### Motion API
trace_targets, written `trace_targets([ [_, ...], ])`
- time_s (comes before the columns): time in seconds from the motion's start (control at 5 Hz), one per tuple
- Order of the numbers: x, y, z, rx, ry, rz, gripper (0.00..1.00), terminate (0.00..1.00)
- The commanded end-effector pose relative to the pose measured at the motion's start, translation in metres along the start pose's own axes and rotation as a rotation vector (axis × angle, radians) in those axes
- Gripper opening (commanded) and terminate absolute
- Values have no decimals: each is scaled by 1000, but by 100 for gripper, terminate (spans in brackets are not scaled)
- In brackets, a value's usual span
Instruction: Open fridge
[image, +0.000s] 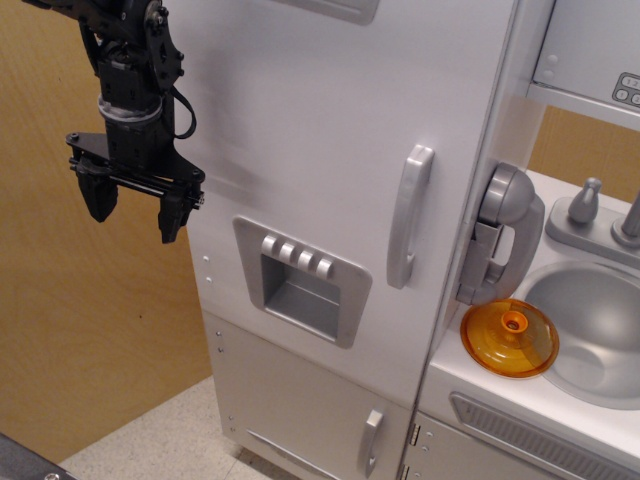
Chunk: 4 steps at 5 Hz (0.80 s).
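Observation:
The tall white toy fridge (330, 130) fills the middle of the view. Its big door looks shut; it carries a long vertical grey handle (409, 215) at its right edge and a grey recessed dispenser panel (302, 281) with four buttons. My black gripper (135, 212) hangs at the upper left, beside the fridge's left edge and well left of the handle. Its two fingers point down, spread apart, with nothing between them.
A smaller white lower door with a short grey handle (371, 442) sits below. A grey toy telephone handset (503, 235) hangs right of the fridge. An orange lid (509, 338) lies on the counter by the grey sink (600, 325). A brown wall stands behind the gripper.

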<state>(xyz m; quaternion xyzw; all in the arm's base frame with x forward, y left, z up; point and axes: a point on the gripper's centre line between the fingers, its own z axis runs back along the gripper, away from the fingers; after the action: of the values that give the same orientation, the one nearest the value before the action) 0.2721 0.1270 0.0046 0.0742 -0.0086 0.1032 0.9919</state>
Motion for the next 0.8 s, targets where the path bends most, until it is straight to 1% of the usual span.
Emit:
trace_targets([
  [0.0,0,0,0,0,0,0,100,0],
  [0.2,-3,-39,0,-12,-53,-124,100,0],
  [0.4,-6,-75,21,-74,-74,-186,100,0],
  [0.6,-20,-109,42,-113,-118,-243,100,0],
])
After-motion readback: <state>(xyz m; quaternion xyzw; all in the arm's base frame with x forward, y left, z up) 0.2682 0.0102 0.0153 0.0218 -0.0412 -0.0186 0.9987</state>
